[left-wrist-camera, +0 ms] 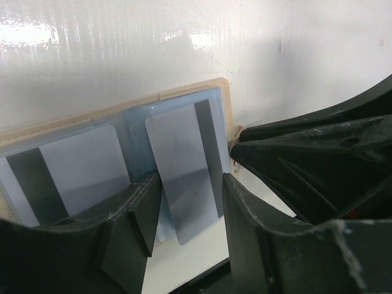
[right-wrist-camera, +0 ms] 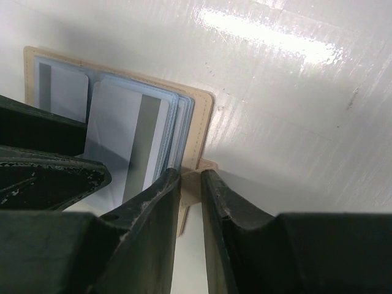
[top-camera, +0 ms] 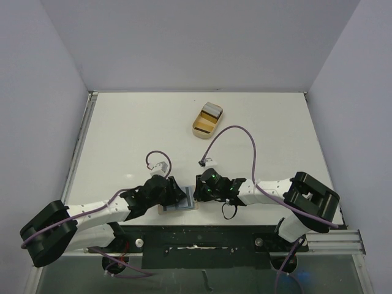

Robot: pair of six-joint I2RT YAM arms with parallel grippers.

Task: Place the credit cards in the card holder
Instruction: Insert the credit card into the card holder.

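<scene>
Card holder (top-camera: 182,204) open flat near table's (top-camera: 141,122) front edge, L gripper (left-wrist-camera: 190,184) jaws approx half apart astride grey card (left-wrist-camera: 184,165), grip unclear, R gripper (right-wrist-camera: 190,177) almost closed, pinching holder's tab, tan tray (top-camera: 196,130) well apart.

Table top (left-wrist-camera: 122,55): white, glossy, faintly ribbed, strong glare patches.
Card holder (right-wrist-camera: 207,116): tan, leather-like, matt.
Its sleeves (left-wrist-camera: 138,119): clear bluish plastic film, slight sheen.
Credit card (left-wrist-camera: 184,177): grey-white plastic, smooth, satin; its stripe is dark and duller.
Fingers (left-wrist-camera: 263,239) of left gripper (left-wrist-camera: 190,184): black plastic, matt, rough, edges scuffed pale.
</scene>
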